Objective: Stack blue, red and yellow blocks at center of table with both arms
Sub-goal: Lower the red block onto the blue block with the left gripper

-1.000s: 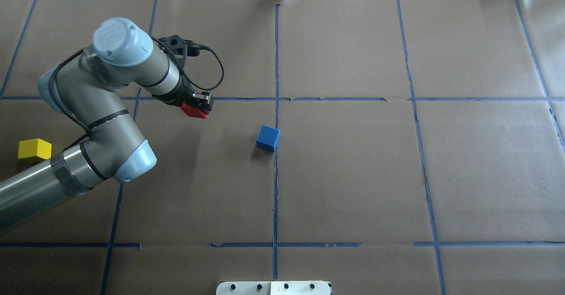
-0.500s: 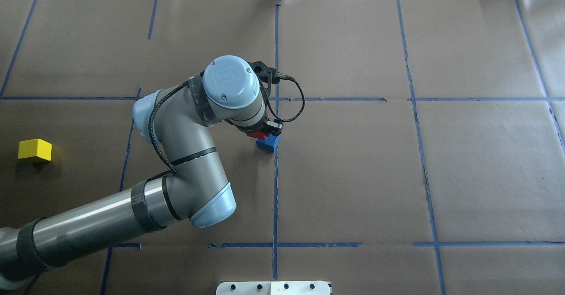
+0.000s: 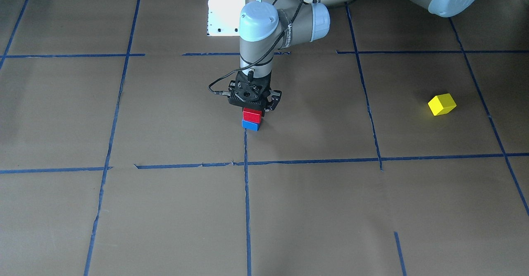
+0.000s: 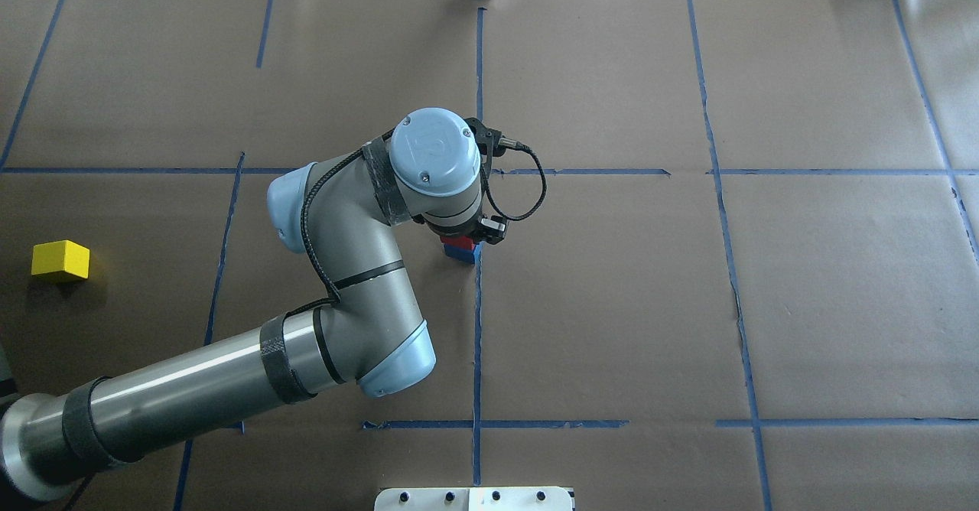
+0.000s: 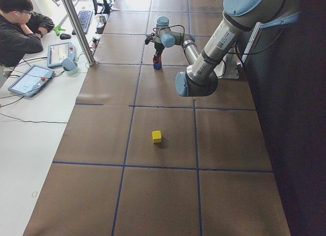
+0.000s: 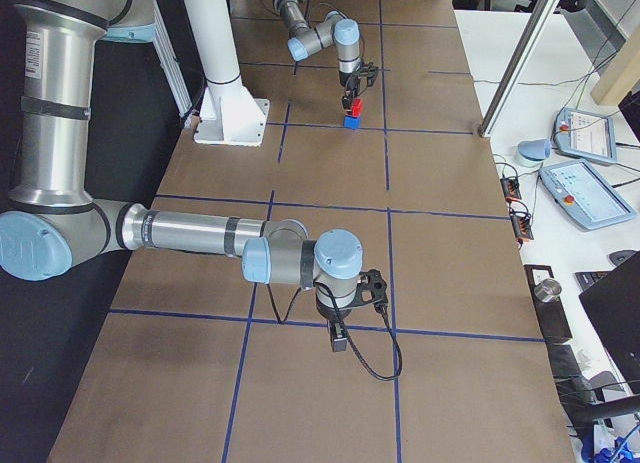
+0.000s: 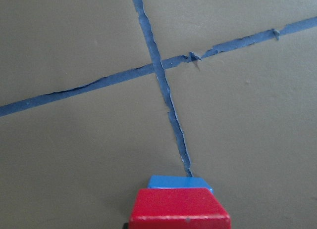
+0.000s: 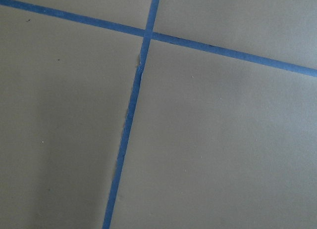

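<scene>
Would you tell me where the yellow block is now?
In the overhead view the yellow block sits near the left edge of the table, on the robot's left, far from the red block and blue block at centre.

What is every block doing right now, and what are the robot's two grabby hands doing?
blue block: flat on the table near its middle, bottom of the stack.
red block: sitting on the blue block, held by the left gripper.
yellow block: alone on the table, on the robot's left, not stacked.
left gripper: pointing down, closed on the red block.
right gripper: over bare table; open or shut cannot be told.
</scene>
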{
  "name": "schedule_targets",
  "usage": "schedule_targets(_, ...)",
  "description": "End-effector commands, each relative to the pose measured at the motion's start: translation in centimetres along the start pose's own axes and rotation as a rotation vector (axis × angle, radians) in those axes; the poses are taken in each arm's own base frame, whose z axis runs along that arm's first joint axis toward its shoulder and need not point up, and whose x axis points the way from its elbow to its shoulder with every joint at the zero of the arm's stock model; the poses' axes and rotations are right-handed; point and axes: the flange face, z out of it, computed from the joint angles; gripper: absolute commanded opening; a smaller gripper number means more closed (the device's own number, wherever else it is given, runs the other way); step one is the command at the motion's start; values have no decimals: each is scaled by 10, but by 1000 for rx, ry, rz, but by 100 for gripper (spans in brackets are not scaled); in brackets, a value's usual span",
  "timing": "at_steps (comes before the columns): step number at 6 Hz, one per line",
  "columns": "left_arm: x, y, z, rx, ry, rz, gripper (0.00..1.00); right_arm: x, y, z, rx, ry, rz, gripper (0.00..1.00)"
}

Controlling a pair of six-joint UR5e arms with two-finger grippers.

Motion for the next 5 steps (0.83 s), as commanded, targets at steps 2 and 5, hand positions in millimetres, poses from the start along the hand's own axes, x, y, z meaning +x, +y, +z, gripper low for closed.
schedule_targets(2,0,1,2,-4,-1,4,37,-1,0,-1,2,0,1,100)
schedule_targets(5,6,6,5,-12,3,13,43,0,0,0,1,0,2,100)
